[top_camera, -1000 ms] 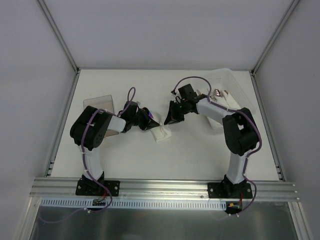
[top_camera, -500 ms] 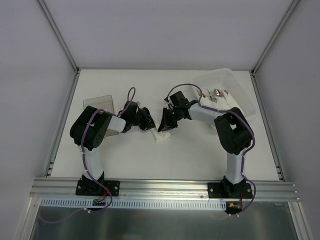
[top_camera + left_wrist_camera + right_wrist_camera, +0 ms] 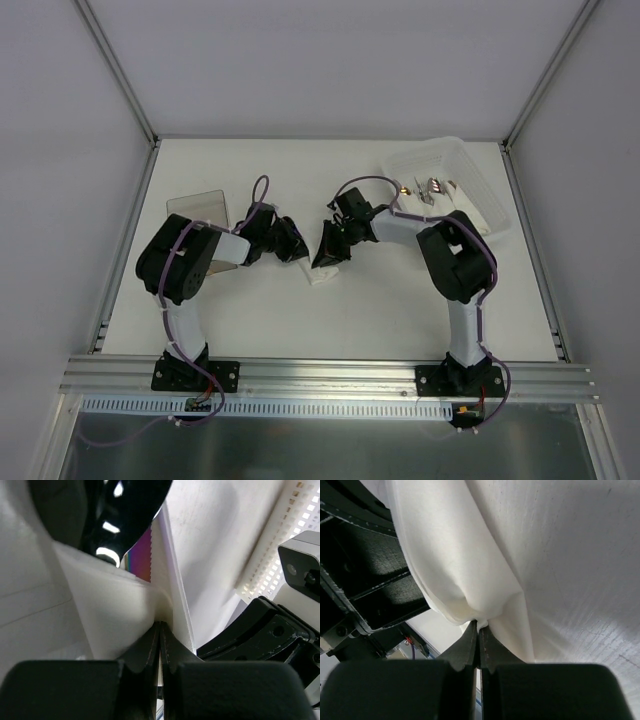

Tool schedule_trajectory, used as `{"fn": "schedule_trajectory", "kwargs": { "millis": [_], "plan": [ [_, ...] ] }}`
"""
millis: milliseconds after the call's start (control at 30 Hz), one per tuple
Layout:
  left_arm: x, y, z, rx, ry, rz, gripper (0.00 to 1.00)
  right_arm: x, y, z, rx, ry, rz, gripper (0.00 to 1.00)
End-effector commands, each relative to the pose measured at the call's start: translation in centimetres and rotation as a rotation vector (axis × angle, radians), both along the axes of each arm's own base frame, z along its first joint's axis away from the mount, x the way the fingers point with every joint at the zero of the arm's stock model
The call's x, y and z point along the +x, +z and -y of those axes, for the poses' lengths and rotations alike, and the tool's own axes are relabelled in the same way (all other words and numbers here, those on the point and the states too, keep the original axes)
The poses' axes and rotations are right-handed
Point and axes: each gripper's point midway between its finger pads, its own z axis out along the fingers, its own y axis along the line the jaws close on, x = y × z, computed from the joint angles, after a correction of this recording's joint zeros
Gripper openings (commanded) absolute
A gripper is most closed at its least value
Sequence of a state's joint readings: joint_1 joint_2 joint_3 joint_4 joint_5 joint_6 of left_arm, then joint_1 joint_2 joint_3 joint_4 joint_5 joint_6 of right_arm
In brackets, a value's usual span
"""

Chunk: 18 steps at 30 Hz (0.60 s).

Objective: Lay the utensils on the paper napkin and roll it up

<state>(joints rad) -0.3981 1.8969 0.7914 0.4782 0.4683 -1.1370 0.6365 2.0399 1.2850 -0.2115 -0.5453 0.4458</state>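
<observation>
Left gripper (image 3: 159,627), right gripper (image 3: 478,626) crowd paper napkin (image 3: 318,274); white basket (image 3: 485,205) blocks far-right corner.

A robot lab test cell — white table (image 3: 350,320), plain wall panels (image 3: 60,150), aluminium mounting rail (image 3: 330,372).

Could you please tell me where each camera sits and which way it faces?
Top external: above and behind, looking down at the table; both arms whole, left gripper and right gripper meeting at the paper napkin.
Left wrist: looks along its shut fingers pinching the napkin; the utensils poke out beyond.
Right wrist: looks along its shut fingers pinching a napkin fold.
Shared: both wrist views show the napkin and the opposite arm.
</observation>
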Motion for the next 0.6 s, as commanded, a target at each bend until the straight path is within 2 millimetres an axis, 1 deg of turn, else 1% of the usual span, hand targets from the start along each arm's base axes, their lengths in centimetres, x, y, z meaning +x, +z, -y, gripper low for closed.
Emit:
{"fn": "schedule_trajectory", "kwargs": {
  "millis": [0, 33, 67, 133, 167, 233, 267, 333, 433, 467, 567],
  "plan": [
    [-1.6, -2.2, -2.8, 0.141, 0.055, -0.089, 0.01, -2.2, -4.6, 2.5, -0.151, -0.036, -0.128, 0.00],
    [-1.3, -1.8, -3.0, 0.155, 0.057, -0.079, 0.02, -2.1, -4.8, 2.9, -0.155, -0.047, -0.136, 0.00],
    [-1.2, -0.9, -3.1, 0.161, 0.051, -0.055, 0.04, -2.1, -4.9, 3.2, -0.167, -0.053, -0.138, 0.00],
    [-1.5, -0.3, -3.3, 0.172, 0.043, -0.048, 0.07, -1.8, -5.0, 3.6, -0.175, -0.066, -0.139, 0.00],
    [-1.4, 0.5, -3.3, 0.175, 0.038, -0.023, 0.09, -1.5, -5.0, 3.9, -0.181, -0.078, -0.142, 0.00],
    [-1.6, 1.0, -3.5, 0.179, 0.035, -0.019, 0.13, -1.3, -5.1, 4.2, -0.183, -0.092, -0.145, 0.00],
    [-1.6, 1.7, -3.5, 0.177, 0.032, 0.000, 0.17, -1.3, -5.2, 4.4, -0.186, -0.097, -0.148, 0.00],
    [-1.9, 2.1, -3.6, 0.176, 0.027, 0.004, 0.20, -1.2, -5.3, 4.5, -0.188, -0.104, -0.151, 0.00],
    [-2.0, 2.9, -3.5, 0.169, 0.022, 0.024, 0.20, -1.0, -5.4, 4.9, -0.192, -0.110, -0.150, 0.00],
    [-2.3, 2.9, -3.7, 0.171, 0.022, 0.023, 0.18, -0.8, -5.4, 5.0, -0.193, -0.109, -0.147, 0.00],
    [-2.5, 2.5, -4.0, 0.181, 0.035, 0.013, 0.08, -0.6, -5.5, 5.3, -0.194, -0.122, -0.147, 0.00]
  ]
}}
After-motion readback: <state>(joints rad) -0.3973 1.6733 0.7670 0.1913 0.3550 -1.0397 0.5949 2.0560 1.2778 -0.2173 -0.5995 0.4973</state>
